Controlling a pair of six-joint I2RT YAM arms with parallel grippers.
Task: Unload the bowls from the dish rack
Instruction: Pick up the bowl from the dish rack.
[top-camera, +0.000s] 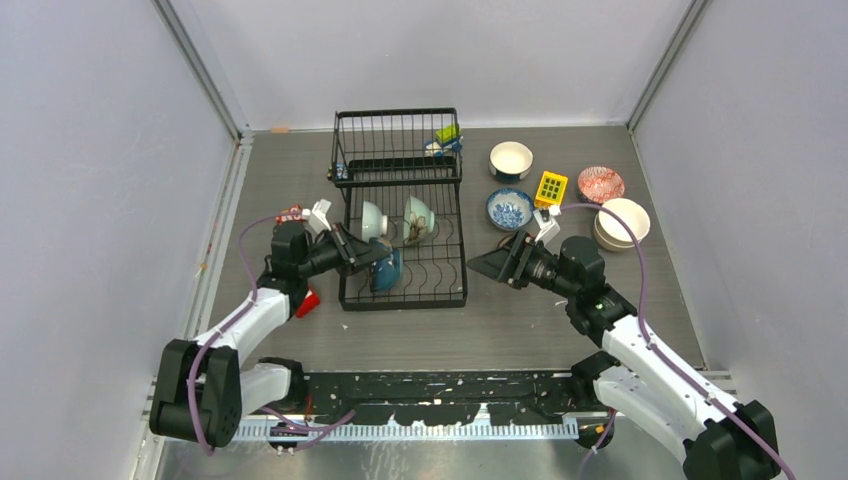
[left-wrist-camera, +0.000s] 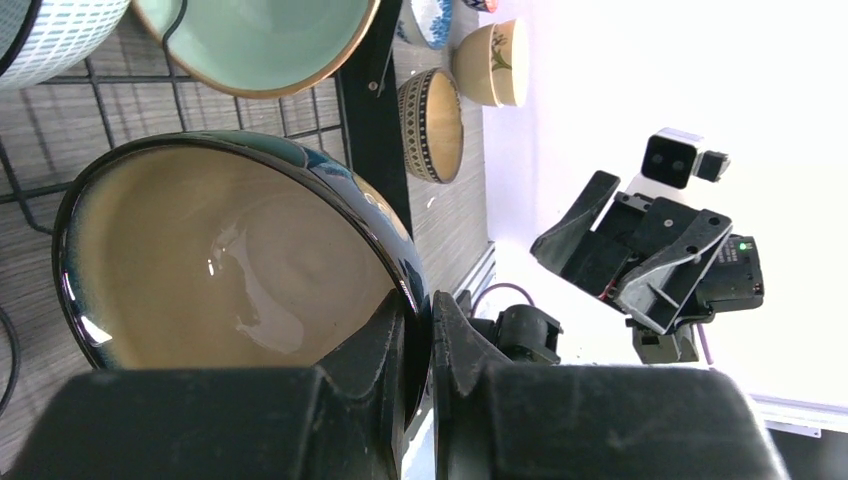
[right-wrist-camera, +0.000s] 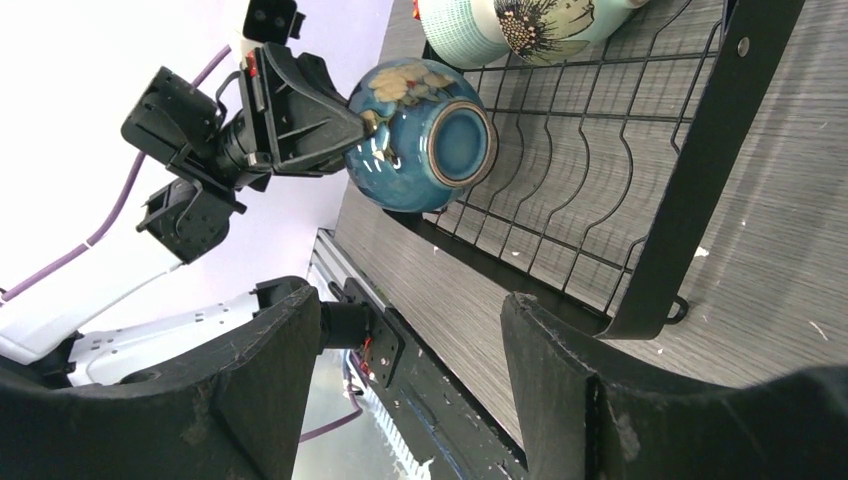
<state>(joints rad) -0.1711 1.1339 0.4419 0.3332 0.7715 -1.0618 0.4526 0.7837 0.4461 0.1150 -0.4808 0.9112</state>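
Black-fingered, the left gripper (top-camera: 372, 256) is pinching the rim of the dark blue bowl (top-camera: 388, 270). Its arm is reaching rightward from the table's left side to the near left part of the dish rack (top-camera: 445, 296). The bowl is lying tipped on edge there, showing a glossy tan inside and a flower-painted blue outside. Just right of the rack, the right gripper (top-camera: 495, 262) is pointing left, jaws spread wide and holding nothing.

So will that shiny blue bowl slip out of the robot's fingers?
Maybe. The blue bowl looks glossy, with bright reflections, so it is probably slippery, and the left gripper pinches only its thin rim. It looks like hard glazed pottery, so it would likely stay stiff but could chip against the dish rack if it drops.
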